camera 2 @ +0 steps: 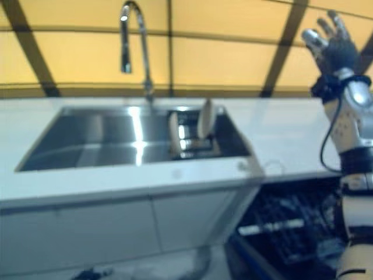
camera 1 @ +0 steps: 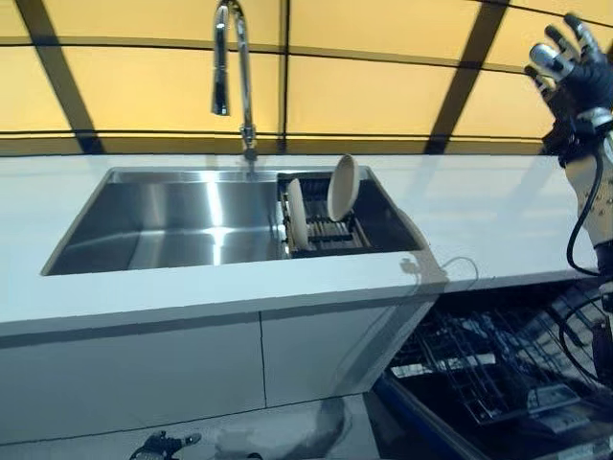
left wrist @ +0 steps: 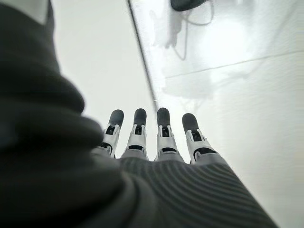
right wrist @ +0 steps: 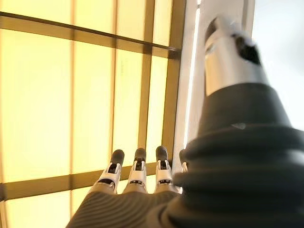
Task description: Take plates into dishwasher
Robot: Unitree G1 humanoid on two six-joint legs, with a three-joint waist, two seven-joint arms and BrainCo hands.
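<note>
Two plates (camera 1: 342, 188) upright on edge in sink rack (camera 1: 326, 233), right hand (camera 1: 573, 65) raised far right, fingers spread, empty, left hand (left wrist: 156, 142) low, fingers straight, empty, dishwasher rack (camera 1: 488, 369) open near right.

A brushed steel sink (camera 1: 192, 225) is gleaming with bright streaks, set into a smooth, matt white bench (camera 1: 479, 206). Behind the sink, a polished chrome tap (camera 1: 235, 72) is shining like a mirror. Inside the sink, two smooth, cream, ceramic-looking plates (camera 1: 342, 188) are standing in a dark rack (camera 1: 330, 233). Below the bench, a dishwasher's thin wire rack (camera 1: 484, 364) is glinting.
</note>
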